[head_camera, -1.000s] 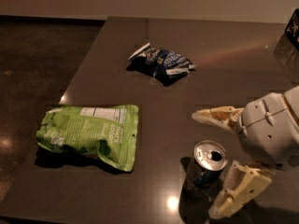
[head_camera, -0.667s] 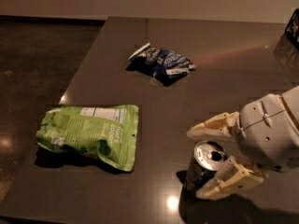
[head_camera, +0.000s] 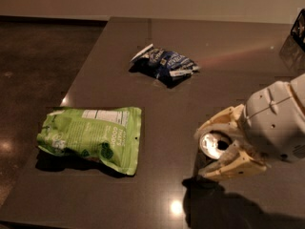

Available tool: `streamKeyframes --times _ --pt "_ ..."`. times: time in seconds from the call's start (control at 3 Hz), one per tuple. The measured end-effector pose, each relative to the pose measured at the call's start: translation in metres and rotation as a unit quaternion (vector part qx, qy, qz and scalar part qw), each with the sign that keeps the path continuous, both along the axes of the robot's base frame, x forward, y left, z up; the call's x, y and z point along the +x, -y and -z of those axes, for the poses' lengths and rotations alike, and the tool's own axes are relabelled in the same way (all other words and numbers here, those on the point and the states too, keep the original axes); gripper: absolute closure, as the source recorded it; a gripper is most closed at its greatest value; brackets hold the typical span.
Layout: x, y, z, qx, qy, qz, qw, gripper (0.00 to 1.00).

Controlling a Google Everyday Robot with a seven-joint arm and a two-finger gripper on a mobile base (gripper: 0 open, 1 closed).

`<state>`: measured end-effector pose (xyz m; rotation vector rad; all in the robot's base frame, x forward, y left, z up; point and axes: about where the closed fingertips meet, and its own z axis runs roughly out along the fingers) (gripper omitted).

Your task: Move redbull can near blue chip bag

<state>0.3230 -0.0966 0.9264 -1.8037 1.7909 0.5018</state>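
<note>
The redbull can shows its silver top with the pull-tab hole, at the table's front right. My gripper is shut on it, with one cream finger above the can and the other below it. The can's sides are mostly hidden by the fingers, and a dark shadow lies under it. The blue chip bag, dark blue with white lettering, lies flat farther back on the table, well apart from the can and the gripper.
A larger light green bag lies at the front left of the dark table. The table's left edge runs diagonally beside a dark floor. Dark objects stand at the far right edge.
The fingers have closed in from either side of the can onto it. The can now sits slightly higher in view, tilted toward the camera. Both bags have not moved.
</note>
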Motion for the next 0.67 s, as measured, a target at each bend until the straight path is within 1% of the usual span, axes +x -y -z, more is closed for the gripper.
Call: streamKeyframes --times 0.33,0.67 --pt "0.031 0.003 -0.019 0.005 0.006 0.022 0.9997 1.00" --pt "0.081 0.004 -0.039 0.024 0.012 0.050 0.9984 1.00"
